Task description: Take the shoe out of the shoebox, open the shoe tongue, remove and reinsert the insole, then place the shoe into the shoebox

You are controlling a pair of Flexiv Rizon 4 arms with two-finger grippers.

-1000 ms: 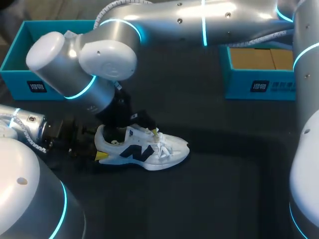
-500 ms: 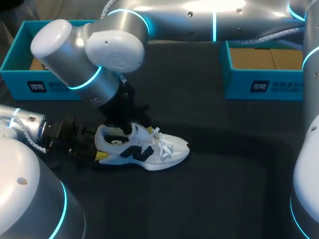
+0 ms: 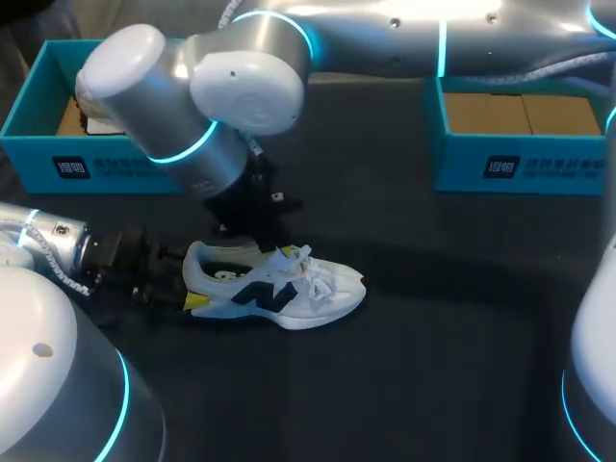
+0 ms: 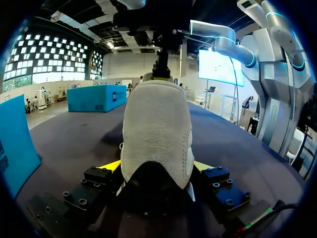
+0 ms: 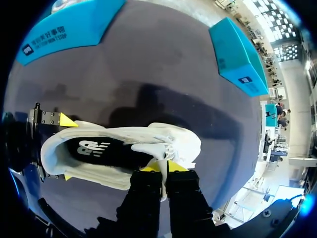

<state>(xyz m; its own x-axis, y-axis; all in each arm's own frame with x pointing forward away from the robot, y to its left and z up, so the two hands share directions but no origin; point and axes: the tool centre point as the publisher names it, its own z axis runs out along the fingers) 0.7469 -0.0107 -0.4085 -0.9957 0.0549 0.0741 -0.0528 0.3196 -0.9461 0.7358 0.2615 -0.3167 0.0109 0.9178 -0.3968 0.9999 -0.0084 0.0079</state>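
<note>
A white sneaker (image 3: 279, 289) with a dark side logo lies on the black table, toe pointing right. My left gripper (image 3: 188, 289) is shut on its heel. In the left wrist view the heel (image 4: 157, 129) sits between the two yellow tips (image 4: 111, 165). My right arm comes across from the upper right. Its gripper (image 3: 258, 226) hangs over the shoe's opening. In the right wrist view that gripper (image 5: 164, 167) is shut at the white tongue (image 5: 154, 148) beside the laces. The dark insole (image 5: 99, 148) lies inside the shoe.
A teal shoebox (image 3: 96, 164) stands at the back left, and a second teal box (image 3: 510, 164) at the back right. The right arm's large elbow joint (image 3: 192, 96) hangs over the left box and hides part of it.
The right gripper has shut at the tongue. The right arm has shifted a little to the right and upward. The shoe and the left gripper have stayed put.
</note>
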